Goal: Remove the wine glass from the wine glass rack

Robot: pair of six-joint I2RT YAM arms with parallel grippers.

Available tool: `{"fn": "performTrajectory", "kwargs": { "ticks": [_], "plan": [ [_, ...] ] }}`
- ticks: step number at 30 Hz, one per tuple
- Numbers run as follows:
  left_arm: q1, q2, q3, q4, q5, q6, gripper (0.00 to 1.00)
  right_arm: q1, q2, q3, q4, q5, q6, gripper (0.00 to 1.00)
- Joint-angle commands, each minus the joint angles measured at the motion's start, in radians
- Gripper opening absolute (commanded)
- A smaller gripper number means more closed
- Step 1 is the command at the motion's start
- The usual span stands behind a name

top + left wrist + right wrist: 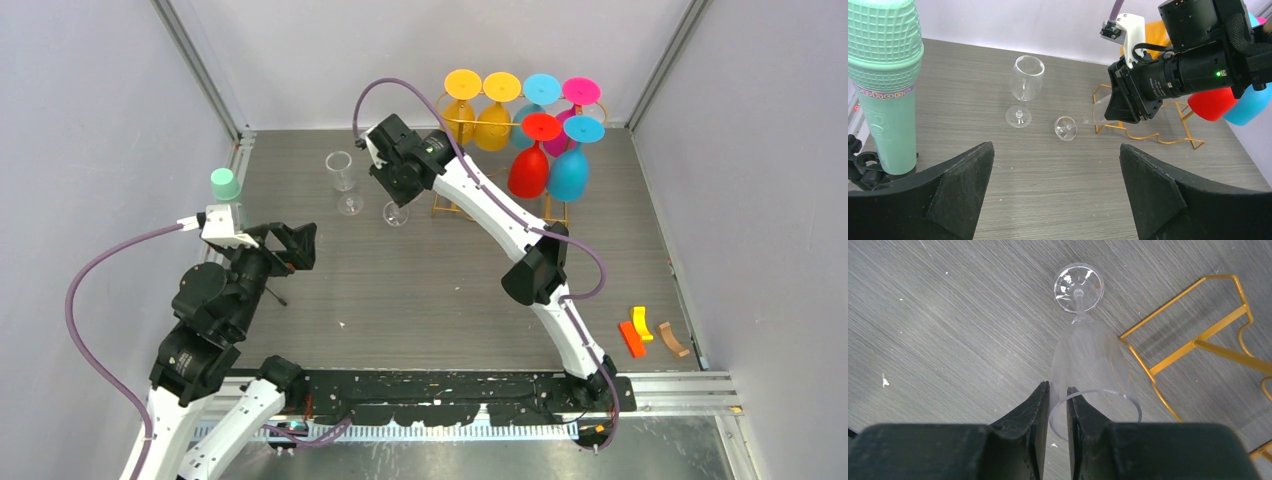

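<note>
A: Right gripper (1058,390)?
B: Clamped on the rim of the wine glass (1093,360). Glass is empty, tilted, off the rail, just left of the wine glass rack (1198,341) base.
A: Left gripper (1056,147)?
B: Spread wide, holding nothing, well apart from the rack. Coloured glasses (540,130) hang inverted on the rack.

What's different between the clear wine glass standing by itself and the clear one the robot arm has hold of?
The standing glass is upright on its foot; the held glass is tilted. Nothing touches the standing glass; the right gripper pinches the held glass's rim, one finger inside the bowl. The held glass is nearer the gold rack than the standing glass. Both are clear, stemmed and off the rack.
</note>
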Motion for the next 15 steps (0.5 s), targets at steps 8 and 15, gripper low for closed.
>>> {"fn": "performTrajectory", "kwargs": {
  "ticks": [8,15],
  "plan": [
    [-0.002,0.004,-0.008,0.009,0.007,-0.031,1.0,-0.007,0.014,0.042,0.034,0.026,-0.073,0.32],
    [-0.002,0.011,-0.016,0.017,0.012,-0.044,1.0,-0.009,0.011,0.04,0.08,0.055,-0.093,0.42]
  ]
}}
